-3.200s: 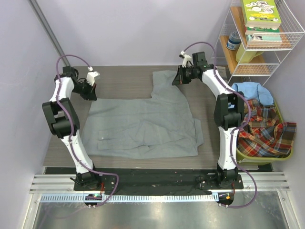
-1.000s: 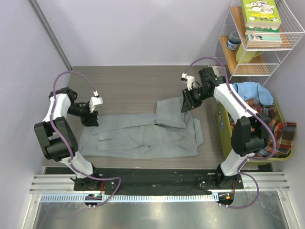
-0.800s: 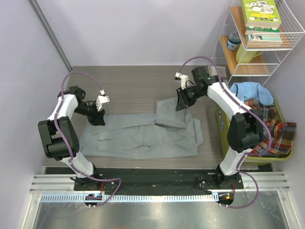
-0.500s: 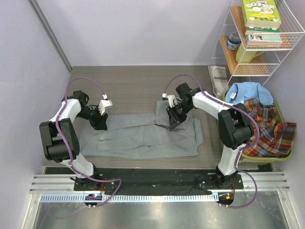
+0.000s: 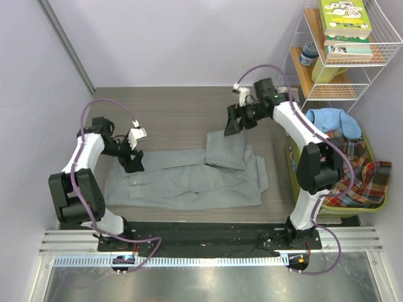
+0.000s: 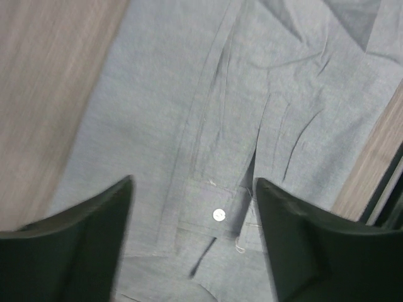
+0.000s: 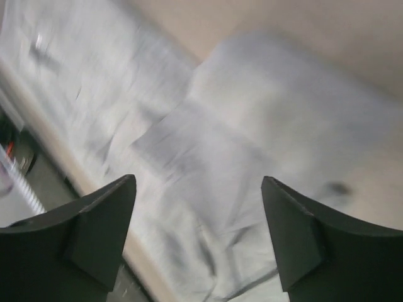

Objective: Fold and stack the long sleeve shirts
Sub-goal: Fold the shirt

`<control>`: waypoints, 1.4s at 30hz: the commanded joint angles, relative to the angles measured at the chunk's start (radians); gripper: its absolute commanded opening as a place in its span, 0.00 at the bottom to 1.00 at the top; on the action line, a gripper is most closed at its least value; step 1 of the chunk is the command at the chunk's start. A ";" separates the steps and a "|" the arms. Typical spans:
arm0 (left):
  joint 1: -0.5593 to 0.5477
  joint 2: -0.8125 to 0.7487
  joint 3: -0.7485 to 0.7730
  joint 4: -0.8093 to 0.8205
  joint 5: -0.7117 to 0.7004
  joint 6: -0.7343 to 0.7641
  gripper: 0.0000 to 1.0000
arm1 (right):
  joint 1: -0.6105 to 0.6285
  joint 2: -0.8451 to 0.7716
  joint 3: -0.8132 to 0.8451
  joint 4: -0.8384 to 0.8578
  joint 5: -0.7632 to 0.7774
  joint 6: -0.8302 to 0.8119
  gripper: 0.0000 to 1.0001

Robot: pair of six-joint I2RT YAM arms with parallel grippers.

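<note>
Evidently my left gripper (image 5: pixel 134 165) and right gripper (image 5: pixel 232 125) both gape wide over the grey shirt (image 5: pixel 189 179), holding nothing; it lies folded lengthwise along the table's (image 5: pixel 170 110) near edge, flat, I judge, for the next fold; the blue shirt (image 5: pixel 330 119) and plaid shirt (image 5: pixel 352 173) wait in the basket (image 5: pixel 293 165) off the right edge; no writing is readable.

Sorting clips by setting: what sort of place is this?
Probably a robot test cell staged as a laundry corner: plain walls box in the table, the left arm and right arm are bolted at its near edge, a grey shirt lies beside a bin of shirts.
</note>
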 commanded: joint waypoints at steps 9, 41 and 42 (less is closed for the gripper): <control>-0.003 -0.286 -0.022 0.264 0.097 -0.252 1.00 | -0.091 0.153 0.127 0.252 0.256 0.308 0.98; -0.003 -0.619 -0.142 0.060 0.284 -0.348 1.00 | 0.393 -0.443 -0.621 0.107 0.166 -0.436 0.56; -0.003 -0.637 -0.159 0.051 0.284 -0.291 1.00 | 0.393 -0.492 -0.640 0.098 0.180 -0.443 0.67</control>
